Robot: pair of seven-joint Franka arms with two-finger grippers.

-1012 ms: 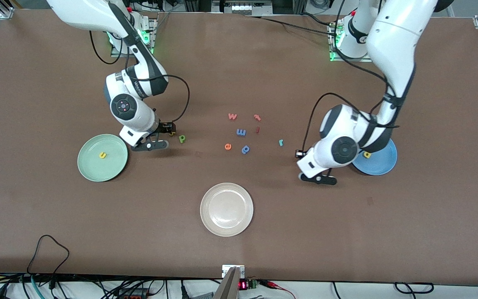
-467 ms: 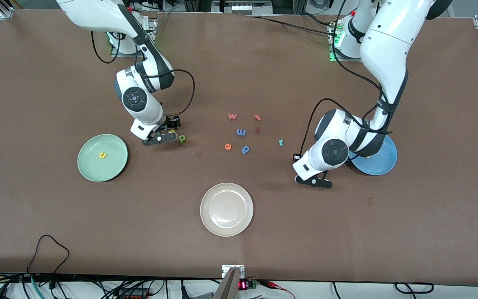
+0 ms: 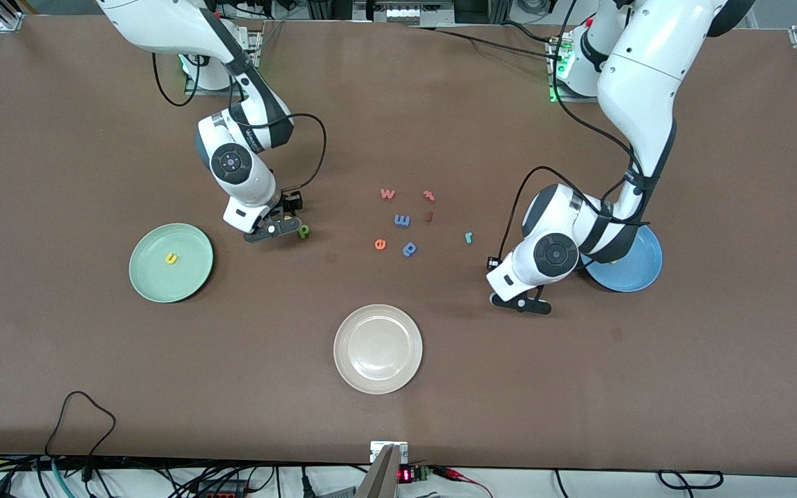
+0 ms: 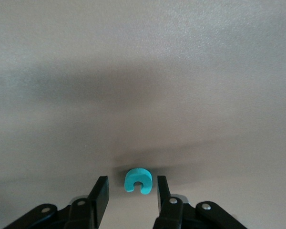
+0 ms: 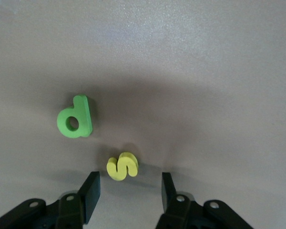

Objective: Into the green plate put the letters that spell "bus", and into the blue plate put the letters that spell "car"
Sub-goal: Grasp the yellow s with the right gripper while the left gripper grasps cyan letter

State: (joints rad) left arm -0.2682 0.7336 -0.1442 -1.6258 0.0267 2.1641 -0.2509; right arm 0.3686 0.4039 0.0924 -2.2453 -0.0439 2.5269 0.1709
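Observation:
My right gripper (image 5: pixel 129 177) is open and low over the table, with the yellow "s" (image 5: pixel 122 167) just ahead of its fingertips. The green "p" (image 5: pixel 75 117) (image 3: pixel 304 231) lies beside it. A yellow "u" (image 3: pixel 171 258) lies in the green plate (image 3: pixel 153 280). My left gripper (image 4: pixel 131 181) is open, one finger on each side of the teal "c" (image 4: pixel 138 180), which rests on the table. The left arm's hand (image 3: pixel 544 259) hides that letter in the front view and covers part of the blue plate (image 3: pixel 637 273). The teal "r" (image 3: pixel 468 237) lies apart, toward the table's middle.
Loose letters lie mid-table: an orange "w" (image 3: pixel 387 194), a red hooked letter (image 3: pixel 429 196), a blue "m" (image 3: pixel 402 220), an orange "e" (image 3: pixel 380 243) and a blue "p" (image 3: pixel 409 248). An off-white plate (image 3: pixel 378 349) sits nearer the front camera.
My right gripper has moved from beside the green plate toward the green "p", and its fingers have narrowed. My left hand has come down toward the table, and its arm now hides the yellow letter on the blue plate.

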